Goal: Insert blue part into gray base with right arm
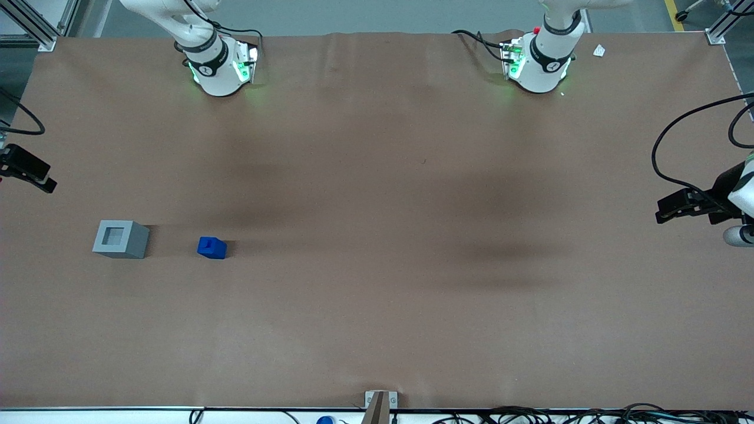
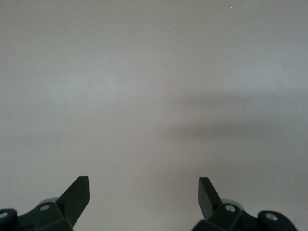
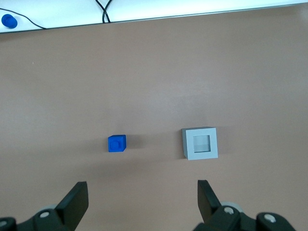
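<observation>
You have the blue part (image 1: 212, 247) and the gray base (image 1: 121, 239) both resting on the brown table (image 1: 377, 306), toward the working arm's end. They stand near each other with a strip of bare table between them, not touching. Taking the blue part as the centre of a clock laid over the front view, the gray base sits at about nine o'clock and the right arm's (image 1: 203, 47) white pedestal at about twelve, well apart from both blocks.

Look at the gray base: it stands upright, its square recess facing up, and the recess holds nothing. The blue part also sits upright with its narrower step on top.

Your gripper (image 3: 143, 202) hangs high above the table with the two blocks (image 3: 117, 143) (image 3: 199, 143) in its wrist view ahead of the fingertips. Its black fingers (image 3: 77, 199) are spread wide apart and grasp nothing. In the front view only a dark piece of the gripper shows at the frame's edge.
</observation>
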You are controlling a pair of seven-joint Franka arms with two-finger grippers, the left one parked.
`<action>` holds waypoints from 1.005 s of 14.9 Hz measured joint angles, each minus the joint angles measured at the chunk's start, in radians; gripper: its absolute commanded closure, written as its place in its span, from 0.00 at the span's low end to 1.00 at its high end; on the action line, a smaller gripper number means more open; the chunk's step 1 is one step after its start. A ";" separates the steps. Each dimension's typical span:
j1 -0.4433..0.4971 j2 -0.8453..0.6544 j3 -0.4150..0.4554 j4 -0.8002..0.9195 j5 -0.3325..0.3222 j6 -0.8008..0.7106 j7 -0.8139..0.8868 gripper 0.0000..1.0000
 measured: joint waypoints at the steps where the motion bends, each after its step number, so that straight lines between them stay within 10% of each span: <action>1: 0.000 0.000 0.000 0.005 0.000 0.000 0.000 0.00; 15: 0.012 0.024 0.005 -0.011 0.063 -0.074 -0.001 0.00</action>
